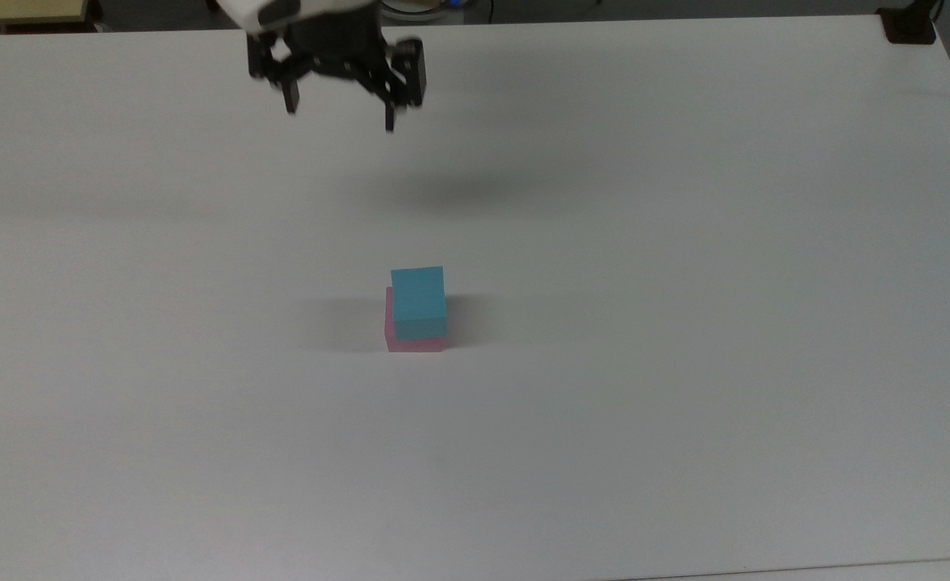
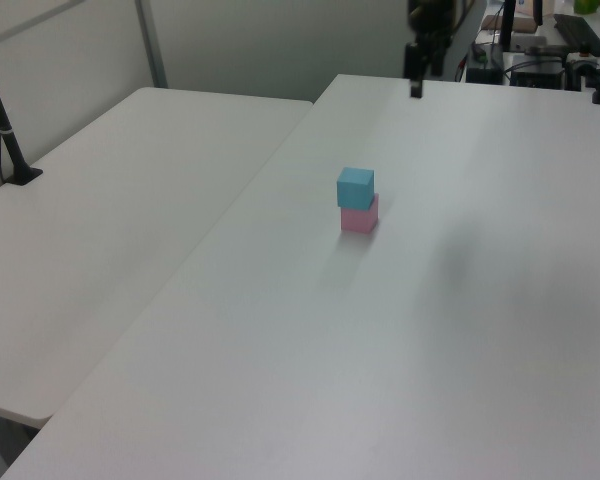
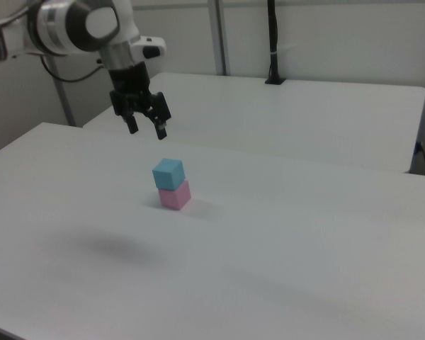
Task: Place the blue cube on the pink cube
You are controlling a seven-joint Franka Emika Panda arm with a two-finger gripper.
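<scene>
The blue cube rests on top of the pink cube near the middle of the white table, slightly offset. The same stack appears in the left view, blue cube over pink cube, and in the right view, blue cube over pink cube. My gripper hangs high above the table toward the far edge, open and holding nothing, well clear of the stack. It also shows in the right view up and to the right view's left of the cubes.
The white table spreads wide around the stack. A second table adjoins on the left view's left, with a black post on it. A dark clamp sits at the far right corner in the top view.
</scene>
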